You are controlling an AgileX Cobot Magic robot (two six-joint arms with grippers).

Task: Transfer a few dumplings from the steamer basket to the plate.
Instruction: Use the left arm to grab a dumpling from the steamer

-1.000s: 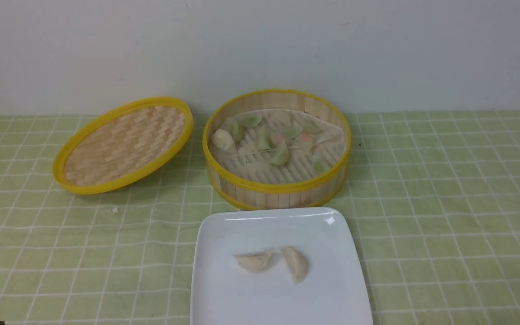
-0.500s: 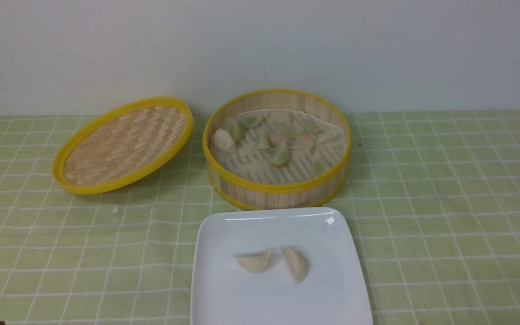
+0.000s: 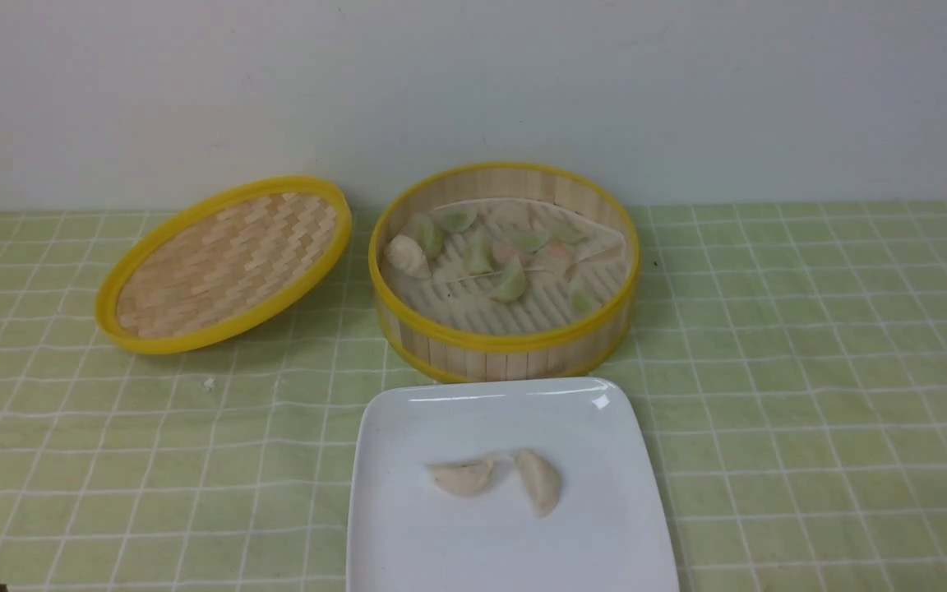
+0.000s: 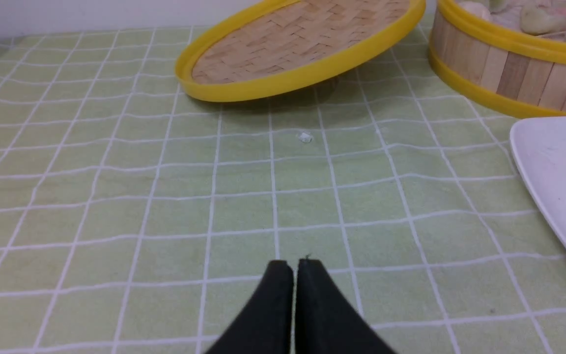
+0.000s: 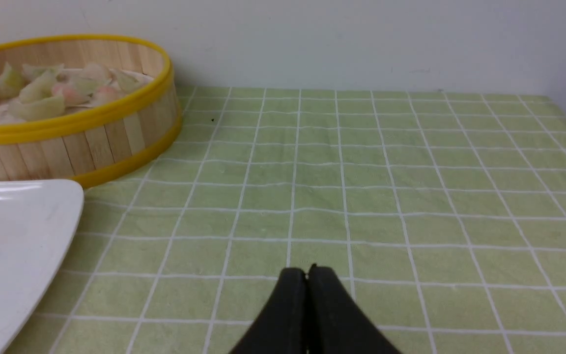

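So here's how the table looked. The steamer basket (image 3: 505,349) sat toward the back of the green checked tablecloth (image 3: 810,370), not far from the pale wall (image 3: 473,82). It was uncovered, and a bunch of dumplings (image 3: 510,284) lay scattered on its slatted floor. Most were pale green, a couple looked pinkish, and a whitish one (image 3: 406,255) sat over by the basket's left side. A whitish liner (image 3: 597,247) showed under them at the back.

The woven lid (image 3: 223,263) was off to the basket's left and tilted. The edge nearer the basket was lifted and the far edge was down on the cloth. I couldn't make out what was propping it up. A tiny white crumb (image 3: 209,383) lay on the cloth just in front of it.

The white plate (image 3: 515,551) was right in front of the basket, its far edge just beside the bottom rim; whether they touched, I couldn't tell. Two beige dumplings (image 3: 539,483) lay side by side near the middle of the plate, their upper tips almost meeting.

The left gripper (image 4: 293,268) was pinched closed and empty, low over bare cloth to the left of the plate and pointing toward the crumb and lid. The right gripper (image 5: 306,273) was the same, closed on nothing, over bare cloth to the right of the plate and well apart from the basket.
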